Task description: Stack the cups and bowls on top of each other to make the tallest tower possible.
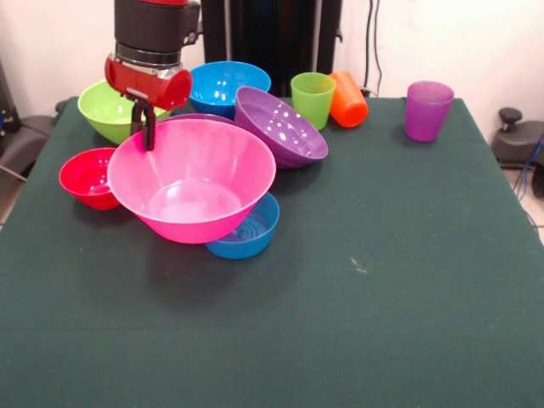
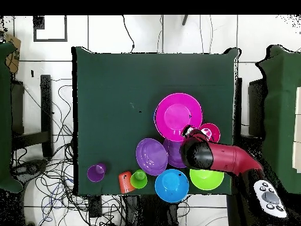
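My gripper [image 1: 145,136] is shut on the far-left rim of the big pink bowl [image 1: 191,183], which is held up in the air over a small blue bowl [image 1: 251,231]. In the overhead view the gripper [image 2: 189,130] is at the pink bowl's [image 2: 178,115] edge. A red bowl [image 1: 85,177] sits to its left, with a lime green bowl [image 1: 110,110] and a second blue bowl [image 1: 228,83] behind. A purple bowl [image 1: 280,126] leans tilted, and another purple bowl [image 2: 174,154] lies mostly hidden behind the pink one. The green cup [image 1: 312,98] stands upright, the orange cup [image 1: 348,99] lies on its side, and the purple cup [image 1: 427,109] stands apart.
The dark green table [image 1: 382,280] carries all the pieces but the big pink bowl at its far side near the robot. Cables lie on the floor [image 2: 53,176] beside the table. A grey joint is part of the robot's arm.
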`<action>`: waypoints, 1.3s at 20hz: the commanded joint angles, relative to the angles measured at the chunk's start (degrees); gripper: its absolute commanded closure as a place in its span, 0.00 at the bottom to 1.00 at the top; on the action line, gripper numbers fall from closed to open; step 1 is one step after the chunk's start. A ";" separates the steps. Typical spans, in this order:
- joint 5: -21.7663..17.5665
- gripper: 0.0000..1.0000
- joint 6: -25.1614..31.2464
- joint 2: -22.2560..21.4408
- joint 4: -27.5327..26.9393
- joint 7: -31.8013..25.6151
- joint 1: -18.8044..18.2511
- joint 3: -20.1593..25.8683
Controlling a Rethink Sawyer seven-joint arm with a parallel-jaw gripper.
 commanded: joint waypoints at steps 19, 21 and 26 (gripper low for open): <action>2.98 1.00 -0.05 5.65 6.41 5.24 3.46 2.95; 3.06 1.00 1.65 4.30 7.54 4.04 2.43 3.91; 3.77 1.00 7.28 2.21 10.20 -0.43 -2.05 8.08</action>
